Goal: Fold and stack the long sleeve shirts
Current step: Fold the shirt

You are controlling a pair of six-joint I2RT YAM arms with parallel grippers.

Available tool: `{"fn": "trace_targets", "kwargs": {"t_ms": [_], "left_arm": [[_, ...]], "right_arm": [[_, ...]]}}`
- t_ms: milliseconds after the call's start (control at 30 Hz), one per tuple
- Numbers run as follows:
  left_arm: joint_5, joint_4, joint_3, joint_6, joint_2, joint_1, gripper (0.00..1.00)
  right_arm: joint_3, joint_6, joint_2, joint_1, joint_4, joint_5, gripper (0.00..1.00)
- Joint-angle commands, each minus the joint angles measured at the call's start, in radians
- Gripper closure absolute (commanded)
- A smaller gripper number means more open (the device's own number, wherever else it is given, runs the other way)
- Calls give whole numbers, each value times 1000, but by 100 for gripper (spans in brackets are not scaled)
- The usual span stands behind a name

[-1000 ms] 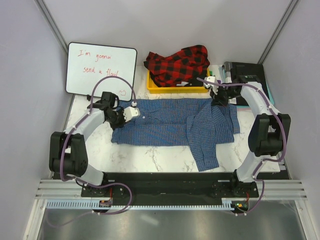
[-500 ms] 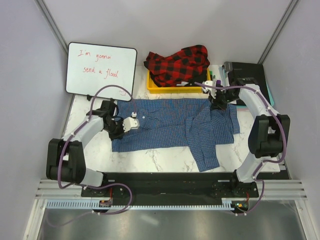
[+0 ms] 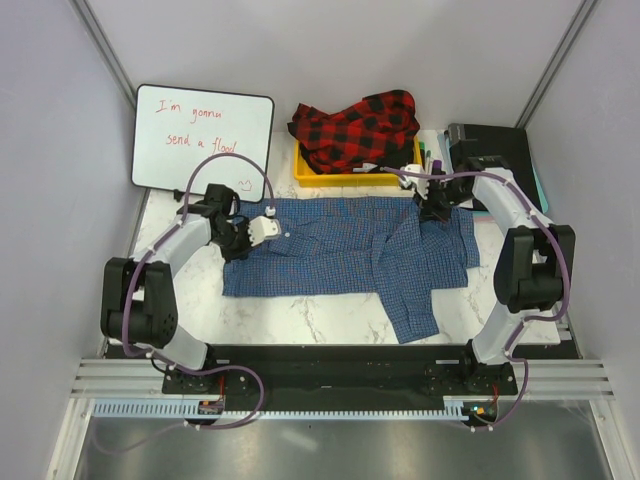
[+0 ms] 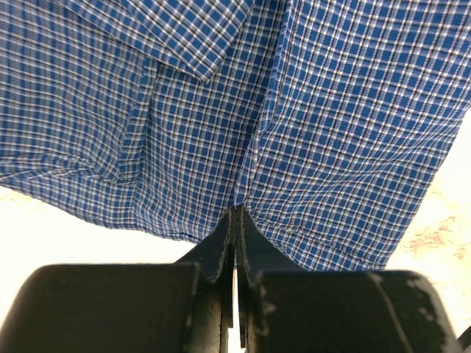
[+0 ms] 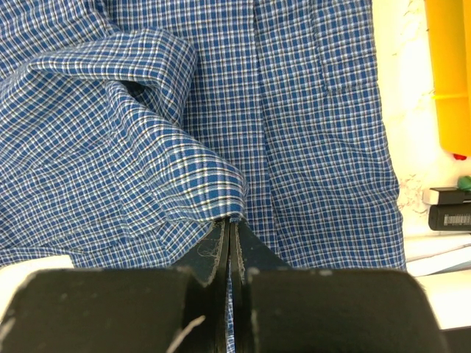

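Lab booth: grey panel walls (image 3: 330, 50), aluminium rails (image 3: 90, 380).

You have the flat shirt (image 3: 340, 250) across the middle of the tabletop (image 3: 300, 315), the left gripper (image 4: 235, 213) at its left edge, the right gripper (image 5: 228, 220) at its far right corner, the heaped shirt (image 3: 355, 130) in the bin (image 3: 305, 178) behind, and the whiteboard (image 3: 200, 135) left of that bin.

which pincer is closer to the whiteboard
Left. The left pincer grips the blue shirt just in front of the whiteboard; the right pincer grips it far to the right, beside the yellow bin.
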Motion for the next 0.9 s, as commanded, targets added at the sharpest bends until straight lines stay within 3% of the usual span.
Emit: {"fn": "trace_targets", "kwargs": {"t_ms": [0, 400, 867], "left_arm": [[-7, 27, 23, -10, 29, 1, 98], [-10, 79, 38, -31, 42, -1, 98], [-50, 159, 23, -47, 55, -17, 98]], "right_arm": [[-21, -19, -9, -3, 4, 24, 100], [-20, -13, -70, -42, -27, 3, 100], [-12, -4, -27, -44, -23, 7, 100]]}}
